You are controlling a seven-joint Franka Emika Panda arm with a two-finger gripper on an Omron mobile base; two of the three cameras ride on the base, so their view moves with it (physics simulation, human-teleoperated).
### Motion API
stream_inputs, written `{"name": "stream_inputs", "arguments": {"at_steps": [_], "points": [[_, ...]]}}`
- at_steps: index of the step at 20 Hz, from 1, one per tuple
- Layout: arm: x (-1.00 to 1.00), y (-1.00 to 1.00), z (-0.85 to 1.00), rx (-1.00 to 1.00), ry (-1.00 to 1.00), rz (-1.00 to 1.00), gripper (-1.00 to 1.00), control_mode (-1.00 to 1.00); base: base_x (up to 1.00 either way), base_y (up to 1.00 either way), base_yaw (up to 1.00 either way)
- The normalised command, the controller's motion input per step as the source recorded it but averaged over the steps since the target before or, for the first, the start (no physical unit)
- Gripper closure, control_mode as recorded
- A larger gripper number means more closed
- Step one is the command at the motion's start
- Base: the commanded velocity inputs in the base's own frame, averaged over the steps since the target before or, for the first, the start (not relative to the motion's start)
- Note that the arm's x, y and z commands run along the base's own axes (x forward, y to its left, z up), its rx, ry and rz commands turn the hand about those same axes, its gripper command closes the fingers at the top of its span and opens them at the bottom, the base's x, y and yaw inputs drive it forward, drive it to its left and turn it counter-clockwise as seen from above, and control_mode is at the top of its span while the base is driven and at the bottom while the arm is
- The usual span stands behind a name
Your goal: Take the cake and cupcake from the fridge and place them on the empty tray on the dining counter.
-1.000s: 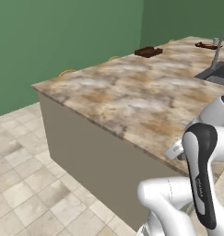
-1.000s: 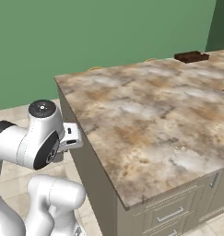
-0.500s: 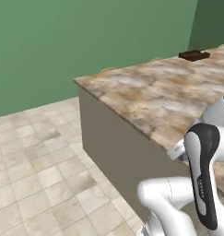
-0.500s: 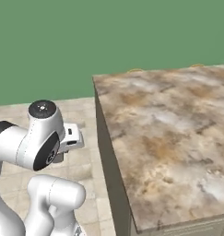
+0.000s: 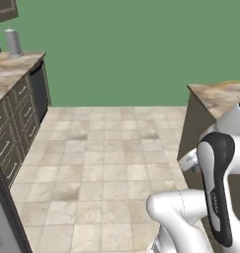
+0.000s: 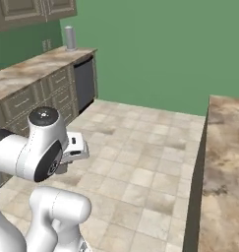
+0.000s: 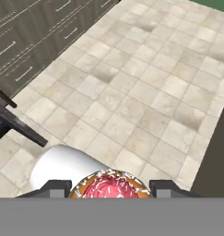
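bare marbled dining counter (image 6: 224, 162) beside tiled floor (image 5: 106, 163); grey canister (image 5: 13, 42) on wall counter (image 5: 10, 66)

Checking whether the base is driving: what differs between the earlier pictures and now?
The whole scene swung: the base turned, so the dining counter slid to the right edge and the tiled floor and wall cabinets came into sight. The arm's pose stayed; the cupcake sits between the fingers.

Two rear base views across shared tiled floor (image 5: 106, 163) toward green wall (image 6: 155, 49); hand view steeply floorward.
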Motion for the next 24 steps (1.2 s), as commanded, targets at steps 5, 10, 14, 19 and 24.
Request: {"name": "stream_inputs", "arguments": {"at_steps": [5, 10, 14, 19, 24], "points": [[0.0, 0.0, 0.0, 0.0, 0.0, 0.0, 1.0, 1.0, 1.0, -0.15, 0.3], [0.0, 0.0, 0.0, 0.0, 0.0, 0.0, 1.0, 1.0, 1.0, -0.49, 0.04], [0.0, 0.0, 0.0, 0.0, 0.0, 0.0, 1.0, 1.0, 1.0, -0.31, -0.18], [0.0, 0.0, 0.0, 0.0, 0.0, 0.0, 1.0, 1.0, 1.0, -0.08, -0.49], [0.0, 0.0, 0.0, 0.0, 0.0, 0.0, 1.0, 1.0, 0.98, 0.15, -0.74]]}}
